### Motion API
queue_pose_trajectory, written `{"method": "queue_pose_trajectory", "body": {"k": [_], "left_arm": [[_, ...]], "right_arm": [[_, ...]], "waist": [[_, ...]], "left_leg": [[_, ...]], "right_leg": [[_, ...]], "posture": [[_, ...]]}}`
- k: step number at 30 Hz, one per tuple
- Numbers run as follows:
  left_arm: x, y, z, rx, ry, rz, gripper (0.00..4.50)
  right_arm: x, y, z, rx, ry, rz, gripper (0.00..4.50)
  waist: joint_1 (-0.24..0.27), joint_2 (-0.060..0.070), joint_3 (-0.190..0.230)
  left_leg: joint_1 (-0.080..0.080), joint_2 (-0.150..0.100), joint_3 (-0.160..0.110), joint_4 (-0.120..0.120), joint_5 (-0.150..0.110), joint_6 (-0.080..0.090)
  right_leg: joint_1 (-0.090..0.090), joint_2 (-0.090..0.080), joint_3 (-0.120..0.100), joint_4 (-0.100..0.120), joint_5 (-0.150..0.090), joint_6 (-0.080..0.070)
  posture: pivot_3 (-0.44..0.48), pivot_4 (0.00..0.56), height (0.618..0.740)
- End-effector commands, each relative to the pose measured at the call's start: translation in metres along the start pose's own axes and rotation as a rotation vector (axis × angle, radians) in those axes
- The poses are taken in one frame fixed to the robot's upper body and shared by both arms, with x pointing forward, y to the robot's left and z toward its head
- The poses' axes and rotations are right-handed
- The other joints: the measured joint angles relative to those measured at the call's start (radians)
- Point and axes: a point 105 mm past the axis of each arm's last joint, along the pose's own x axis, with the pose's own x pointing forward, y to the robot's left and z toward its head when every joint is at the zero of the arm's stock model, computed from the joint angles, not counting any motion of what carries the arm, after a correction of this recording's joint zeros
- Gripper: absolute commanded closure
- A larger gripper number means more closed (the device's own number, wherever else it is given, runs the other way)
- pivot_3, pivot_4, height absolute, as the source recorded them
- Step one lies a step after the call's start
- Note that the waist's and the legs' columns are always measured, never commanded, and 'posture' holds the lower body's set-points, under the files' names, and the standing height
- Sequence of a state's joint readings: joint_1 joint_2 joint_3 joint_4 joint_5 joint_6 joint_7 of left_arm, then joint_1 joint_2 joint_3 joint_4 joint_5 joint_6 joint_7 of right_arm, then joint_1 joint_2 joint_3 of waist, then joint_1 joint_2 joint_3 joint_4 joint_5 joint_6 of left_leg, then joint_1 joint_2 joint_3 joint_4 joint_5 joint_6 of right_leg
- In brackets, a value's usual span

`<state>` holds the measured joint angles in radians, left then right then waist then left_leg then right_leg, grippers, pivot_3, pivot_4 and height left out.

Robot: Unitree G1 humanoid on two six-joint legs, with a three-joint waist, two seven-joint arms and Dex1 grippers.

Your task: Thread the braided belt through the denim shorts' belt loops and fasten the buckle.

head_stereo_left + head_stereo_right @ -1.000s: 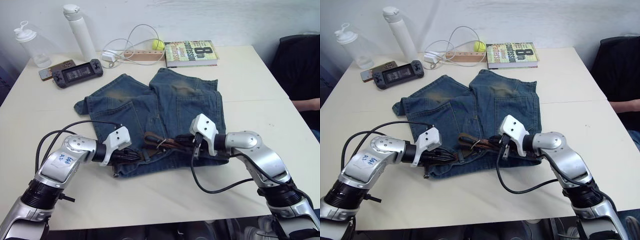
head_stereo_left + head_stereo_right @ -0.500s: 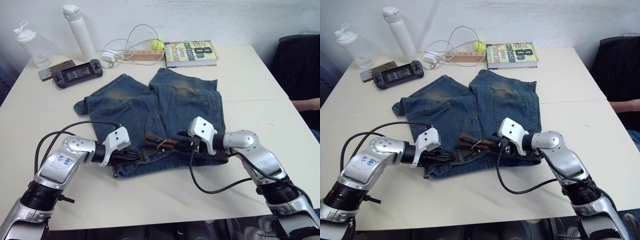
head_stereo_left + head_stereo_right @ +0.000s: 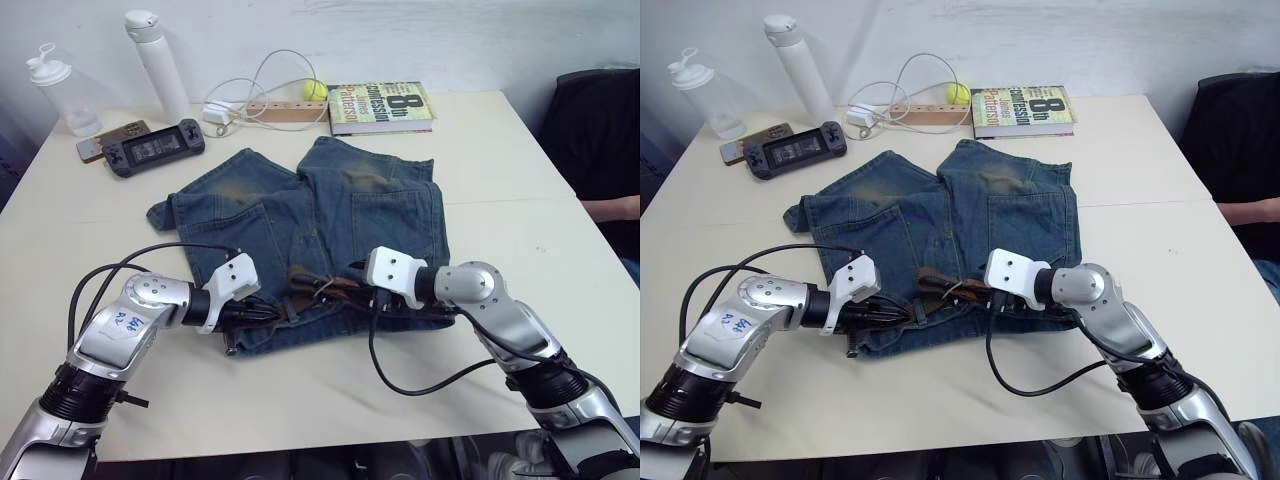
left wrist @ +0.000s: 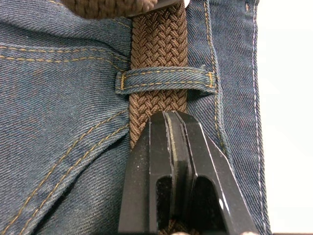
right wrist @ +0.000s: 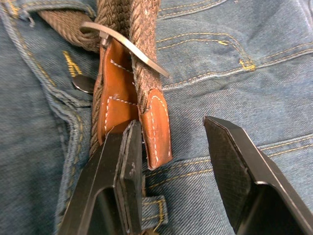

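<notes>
The right gripper (image 5: 171,147) gapes around the belt's (image 5: 139,49) tan tip (image 5: 156,122) beside the buckle (image 5: 122,41) on the shorts (image 3: 330,215), while the left gripper (image 4: 168,120) rests shut on the belt below a loop (image 4: 164,81); closing off-centre could nudge the tip aside and miss it.

My left gripper (image 4: 172,117): fingers pressed together, tips resting on the braided belt (image 4: 159,49).
Belt: brown weave, passing under one belt loop (image 4: 164,81) just beyond my fingertips.
Denim shorts (image 4: 58,122): blue, orange stitching, lying under the belt.
</notes>
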<state>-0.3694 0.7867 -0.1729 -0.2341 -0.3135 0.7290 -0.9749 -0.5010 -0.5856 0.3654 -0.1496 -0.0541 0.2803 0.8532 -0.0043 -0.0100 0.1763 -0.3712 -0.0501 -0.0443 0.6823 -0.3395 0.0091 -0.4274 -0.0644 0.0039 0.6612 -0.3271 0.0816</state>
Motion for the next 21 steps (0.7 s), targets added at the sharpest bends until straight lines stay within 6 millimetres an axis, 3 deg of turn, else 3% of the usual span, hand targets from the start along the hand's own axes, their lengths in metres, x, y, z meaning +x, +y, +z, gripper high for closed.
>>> {"method": "queue_pose_trajectory", "body": {"k": [1, 5, 8, 15, 21], "left_arm": [[0.000, 0.002, -0.012, -0.034, 0.025, 0.032, 4.50], [0.011, -0.001, -0.018, 0.001, 0.062, 0.023, 4.50], [0.021, -0.013, -0.021, 0.037, 0.080, -0.041, 4.50], [0.028, -0.021, -0.039, 0.066, 0.166, -0.087, 4.50], [0.024, -0.032, -0.046, 0.047, 0.168, -0.122, 4.50]], "right_arm": [[-0.008, -0.009, 0.011, -0.104, -0.025, -0.048, 4.47], [-0.026, -0.015, 0.015, -0.333, -0.025, -0.100, 4.47], [-0.044, -0.015, 0.003, -0.404, 0.009, -0.128, 4.47], [-0.094, -0.020, -0.028, -0.533, 0.124, -0.223, 4.47], [-0.119, -0.012, -0.044, -0.534, 0.178, -0.238, 4.47]], "waist": [[0.000, 0.000, 0.000], [0.002, 0.000, 0.000], [0.012, 0.000, -0.001], [0.022, 0.005, -0.004], [0.022, 0.010, -0.009]], "left_leg": [[0.000, 0.000, 0.000, 0.000, 0.000, 0.000], [0.000, 0.000, 0.000, 0.000, 0.000, 0.000], [0.000, 0.000, 0.000, 0.000, 0.000, 0.000], [0.002, -0.001, 0.001, 0.000, -0.001, 0.002], [0.004, -0.001, 0.001, 0.000, -0.002, 0.004]], "right_leg": [[0.000, 0.000, 0.000, 0.000, 0.000, 0.000], [0.000, 0.000, 0.000, 0.000, 0.000, 0.000], [0.001, 0.000, -0.001, -0.001, 0.000, 0.000], [0.003, -0.001, 0.000, -0.002, 0.000, 0.000], [0.006, 0.000, 0.002, -0.004, 0.000, 0.000]], "posture": [[0.000, 0.150, 0.735], [0.000, 0.150, 0.735], [0.000, 0.150, 0.735], [0.000, 0.150, 0.735], [0.000, 0.150, 0.735]]}}
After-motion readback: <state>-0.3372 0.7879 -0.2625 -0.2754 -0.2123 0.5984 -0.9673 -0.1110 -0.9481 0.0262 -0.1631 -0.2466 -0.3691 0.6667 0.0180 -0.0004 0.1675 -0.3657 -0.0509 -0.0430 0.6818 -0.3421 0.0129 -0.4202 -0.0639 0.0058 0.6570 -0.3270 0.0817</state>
